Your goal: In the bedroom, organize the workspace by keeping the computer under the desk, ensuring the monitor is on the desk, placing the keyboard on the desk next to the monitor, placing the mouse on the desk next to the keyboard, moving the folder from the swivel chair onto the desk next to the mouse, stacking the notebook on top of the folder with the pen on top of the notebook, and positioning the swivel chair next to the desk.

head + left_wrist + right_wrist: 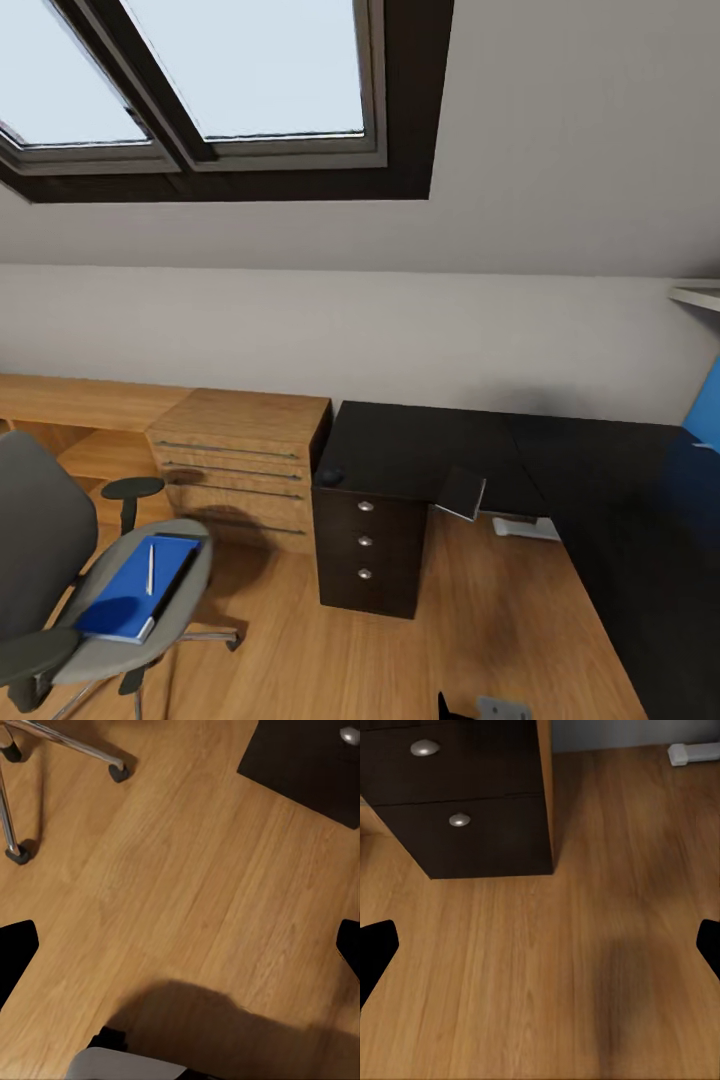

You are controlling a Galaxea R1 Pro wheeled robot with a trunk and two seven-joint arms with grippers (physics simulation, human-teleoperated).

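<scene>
We find the folder [138, 587] on the swivel chair [60, 570] at near left, pen [151, 568] atop it; the mouse [331, 476] and the notebook sit on the desk [420, 450]. Both grippers [180, 952] [540, 952] hang released over floor. Most steps remain.

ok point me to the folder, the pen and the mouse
folder [120, 600]: head view, bare blue cover, lying on the swivel chair seat
pen [151, 568]: head view, mid-shaft, on the folder
mouse [330, 476]: head view, rounded top, at the desk edge
</scene>
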